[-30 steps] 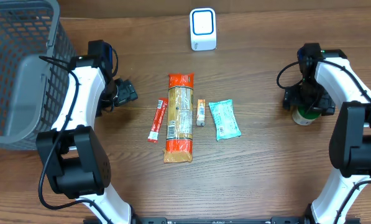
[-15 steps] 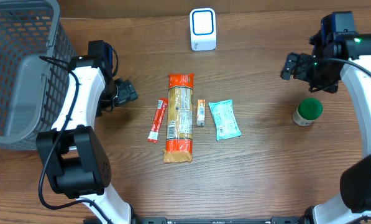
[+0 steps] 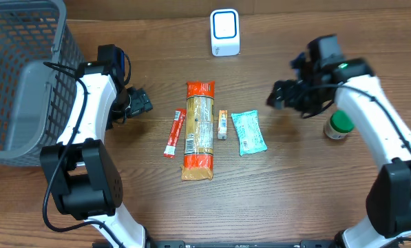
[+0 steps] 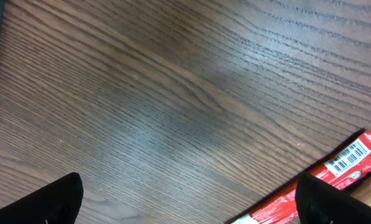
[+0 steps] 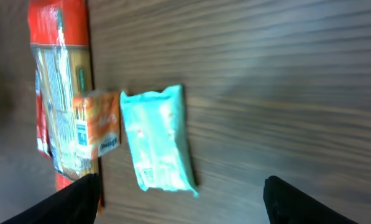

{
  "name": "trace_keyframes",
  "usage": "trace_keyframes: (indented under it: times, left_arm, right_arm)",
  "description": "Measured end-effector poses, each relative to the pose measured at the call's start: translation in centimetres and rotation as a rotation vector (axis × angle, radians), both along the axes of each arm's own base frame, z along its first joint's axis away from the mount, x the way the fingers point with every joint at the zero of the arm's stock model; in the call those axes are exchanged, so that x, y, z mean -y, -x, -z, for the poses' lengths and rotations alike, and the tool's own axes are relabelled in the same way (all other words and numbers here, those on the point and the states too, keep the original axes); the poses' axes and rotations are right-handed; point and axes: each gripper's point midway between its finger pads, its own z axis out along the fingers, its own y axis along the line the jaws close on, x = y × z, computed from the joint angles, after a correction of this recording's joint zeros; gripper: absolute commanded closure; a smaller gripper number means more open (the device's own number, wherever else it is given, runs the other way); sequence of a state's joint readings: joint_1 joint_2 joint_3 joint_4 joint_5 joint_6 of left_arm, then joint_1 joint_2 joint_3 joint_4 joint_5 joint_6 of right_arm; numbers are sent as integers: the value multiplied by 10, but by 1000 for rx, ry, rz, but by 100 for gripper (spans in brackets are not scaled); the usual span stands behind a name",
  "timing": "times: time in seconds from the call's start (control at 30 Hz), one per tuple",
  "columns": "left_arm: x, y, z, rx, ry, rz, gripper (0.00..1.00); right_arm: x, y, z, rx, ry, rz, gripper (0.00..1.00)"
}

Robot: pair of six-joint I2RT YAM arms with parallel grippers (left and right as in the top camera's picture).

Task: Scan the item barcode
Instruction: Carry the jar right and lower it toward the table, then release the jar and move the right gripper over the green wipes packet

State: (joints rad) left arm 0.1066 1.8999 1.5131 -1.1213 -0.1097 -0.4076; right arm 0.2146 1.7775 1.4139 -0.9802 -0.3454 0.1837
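Wood-grain brown table (image 3: 294, 186), four items in a row at centre. From the robot's left:
- thin red stick packet (image 3: 174, 133)
- long clear pasta packet with orange-red ends (image 3: 199, 131)
- small orange packet (image 3: 222, 125)
- teal plastic pouch (image 3: 248, 132)

All four lie flat, just beside one another. I cannot tell whether neighbouring packets touch.

White barcode scanner with a blue-framed window (image 3: 225, 32): upright at the far edge of the table, well apart from the row.

Grey mesh basket (image 3: 12, 41): far left corner.

Green-lidded jar (image 3: 341, 124): upright on the right side, partly under the right arm.

Left gripper (image 3: 142, 101): near the table, left of the red stick packet. Jaws spread wide, with only bare wood between them. In the left wrist view the printed barcode end of the red stick packet shows at lower right, close to one fingertip.

Right gripper (image 3: 279, 96): above the table between the teal plastic pouch and the jar, touching neither. Jaws apart and holding nothing. In the right wrist view the pouch lies ahead of the gap, with the small orange packet and the pasta packet beyond it.
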Motion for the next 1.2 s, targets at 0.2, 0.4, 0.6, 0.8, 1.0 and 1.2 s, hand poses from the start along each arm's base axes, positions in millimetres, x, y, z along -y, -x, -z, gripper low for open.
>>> trace_keyframes:
  times: [0.2, 0.4, 0.6, 0.8, 1.0, 1.2]
  left_arm:
    - [0, 0, 0, 0, 0, 0, 0]
    - [0, 0, 0, 0, 0, 0, 0]
    - [0, 0, 0, 0, 0, 0, 0]
    - [0, 0, 0, 0, 0, 0, 0]
    - [0, 0, 0, 0, 0, 0, 0]
    - [0, 0, 0, 0, 0, 0, 0]
  right_arm:
    - [-38, 23, 46, 26, 7, -112, 25]
    - [-46, 34, 80, 85, 83, -159, 54]
    - [-35, 46, 98, 56, 136, -150, 67]
    - [-31, 51, 102, 30, 146, -117, 78]
    - [-22, 66, 106, -43, 180, -104, 94]
    - [-4, 95, 111, -174, 254, -80, 96]
